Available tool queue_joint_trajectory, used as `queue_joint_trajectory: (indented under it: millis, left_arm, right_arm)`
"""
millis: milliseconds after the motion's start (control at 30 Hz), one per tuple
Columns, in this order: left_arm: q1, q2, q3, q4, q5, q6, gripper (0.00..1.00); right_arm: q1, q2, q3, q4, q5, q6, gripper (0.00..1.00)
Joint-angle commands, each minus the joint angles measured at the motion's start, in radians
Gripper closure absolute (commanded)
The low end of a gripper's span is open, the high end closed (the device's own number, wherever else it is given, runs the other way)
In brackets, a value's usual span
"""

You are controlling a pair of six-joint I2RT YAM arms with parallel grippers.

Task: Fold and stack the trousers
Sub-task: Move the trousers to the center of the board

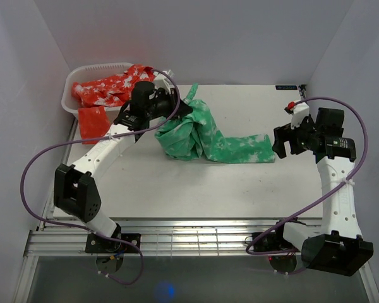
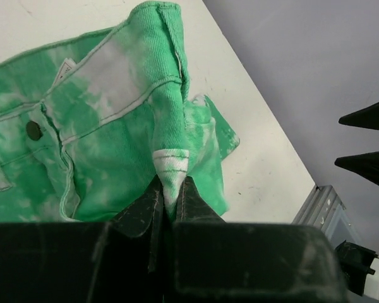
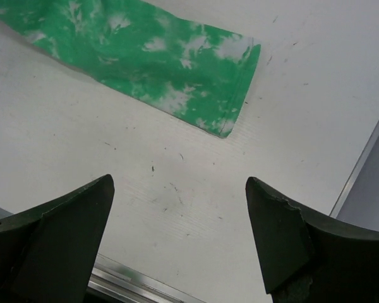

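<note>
Jaws of bent left arm (image 1: 107, 148) pinch trousers (image 1: 202, 136), seemingly raised.

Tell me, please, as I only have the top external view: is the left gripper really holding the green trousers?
Observer: Yes. The left wrist view shows the left gripper shut on a narrow fold of the green trousers.
Operator: Thank you. Is the waistband facing that camera?
Observer: It is. A dark button shows on it, left of the pinched fold.
Operator: And is the right gripper touching the leg?
Observer: No. In the right wrist view the right gripper is open over bare table, and the leg's hem lies apart from its fingers.
</note>
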Motion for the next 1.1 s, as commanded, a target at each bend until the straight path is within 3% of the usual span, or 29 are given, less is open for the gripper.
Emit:
queue_joint_trajectory:
  millis: [0, 200, 233, 267, 367, 400, 600, 767, 900, 1067]
  left_arm:
    - [-0.093, -0.018, 0.076, -0.010, -0.090, 0.047, 1.00]
    - [-0.228, -0.009, 0.041, -0.057, -0.136, 0.139, 0.97]
    - [-0.233, -0.027, 0.015, -0.065, -0.125, 0.148, 0.91]
    - [-0.233, -0.037, 0.005, -0.094, -0.098, 0.182, 0.69]
    - [-0.233, -0.070, -0.012, -0.213, -0.064, 0.274, 0.30]
    - [-0.231, -0.081, -0.015, -0.247, -0.068, 0.342, 0.26]
    - [-0.172, -0.178, -0.026, -0.295, -0.081, 0.418, 0.18]
    - [-0.149, -0.118, 0.056, -0.270, -0.097, 0.397, 0.18]
    - [-0.147, -0.015, 0.148, -0.223, -0.133, 0.371, 0.18]
    - [-0.146, 0.251, 0.368, -0.256, -0.179, 0.320, 0.21]
  right_arm:
    - [-0.004, 0.034, 0.015, -0.059, -0.088, -0.039, 0.10]
    - [-0.001, 0.051, -0.008, -0.115, -0.205, -0.092, 0.10]
    - [-0.001, 0.052, -0.034, -0.113, -0.188, -0.100, 0.10]
    - [-0.001, 0.054, -0.045, -0.113, -0.176, -0.108, 0.10]
    - [-0.001, 0.066, -0.095, -0.106, -0.128, -0.143, 0.09]
    - [-0.001, 0.072, -0.108, -0.099, -0.115, -0.152, 0.09]
    - [0.001, 0.141, -0.197, -0.003, -0.019, -0.143, 0.06]
    - [0.025, 0.227, -0.212, 0.100, 0.037, -0.083, 0.03]
    - [0.078, 0.311, -0.191, 0.178, 0.079, -0.043, 0.03]
    - [0.183, 0.388, -0.201, 0.282, 0.125, -0.014, 0.03]
